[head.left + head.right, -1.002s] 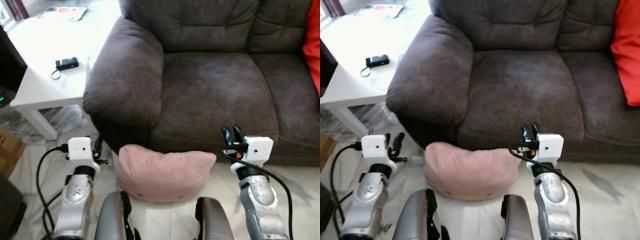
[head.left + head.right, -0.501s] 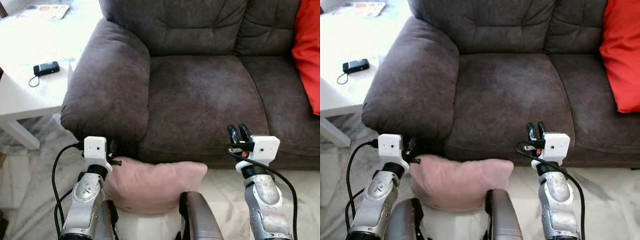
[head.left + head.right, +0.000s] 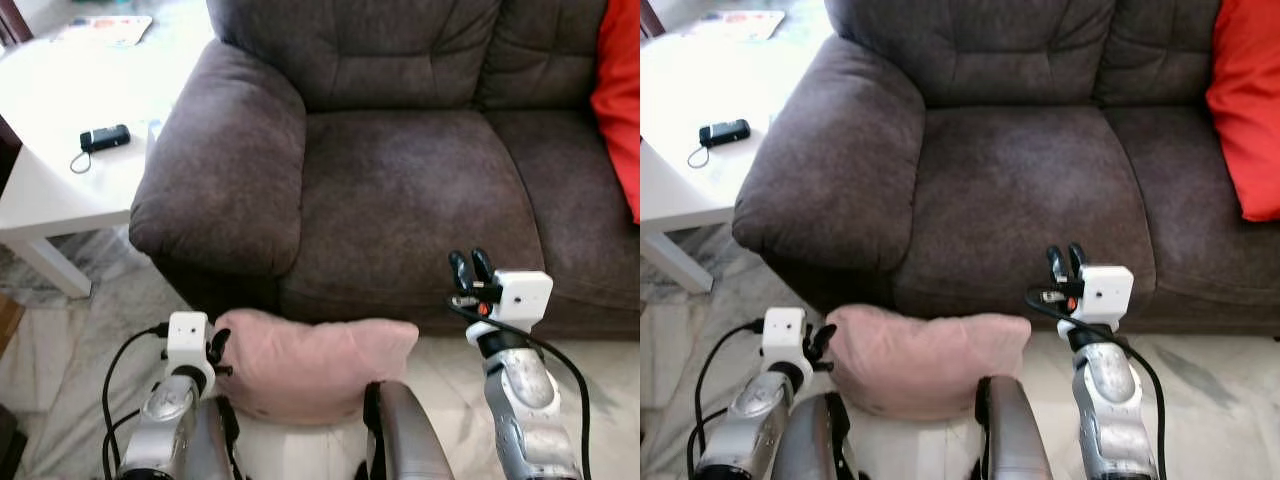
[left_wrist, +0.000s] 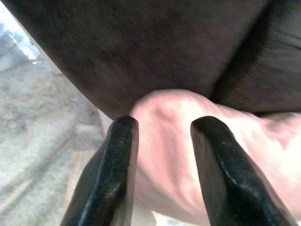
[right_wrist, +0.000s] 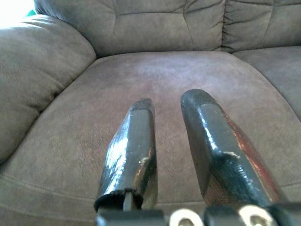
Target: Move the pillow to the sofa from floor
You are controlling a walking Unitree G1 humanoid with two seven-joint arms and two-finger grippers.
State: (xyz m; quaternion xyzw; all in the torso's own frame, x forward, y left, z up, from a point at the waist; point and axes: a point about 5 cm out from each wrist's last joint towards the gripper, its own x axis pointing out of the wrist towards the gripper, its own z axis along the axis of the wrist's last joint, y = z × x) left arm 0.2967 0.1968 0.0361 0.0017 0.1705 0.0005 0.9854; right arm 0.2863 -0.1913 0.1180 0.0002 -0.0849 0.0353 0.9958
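Observation:
A pink pillow (image 3: 315,360) lies on the floor against the front of the dark brown sofa (image 3: 400,190). My left gripper (image 3: 218,350) is low at the pillow's left end. In the left wrist view its fingers (image 4: 117,160) stand open, with the pillow's corner (image 4: 164,146) just ahead between them. My right gripper (image 3: 466,268) is raised to the right of the pillow, in front of the seat's front edge. Its fingers (image 5: 134,141) are a narrow gap apart, hold nothing and point at the seat cushion (image 5: 164,70).
The sofa's wide armrest (image 3: 225,170) overhangs the pillow's left end. A white side table (image 3: 60,180) with a small black device (image 3: 105,137) stands to the left. A red cushion (image 3: 1245,110) sits on the sofa at the right. My knees (image 3: 400,440) are close behind the pillow.
The view has shifted slightly. My left arm has dropped lower, bringing its gripper down to the pillow's left end. The right gripper holds about the same place.

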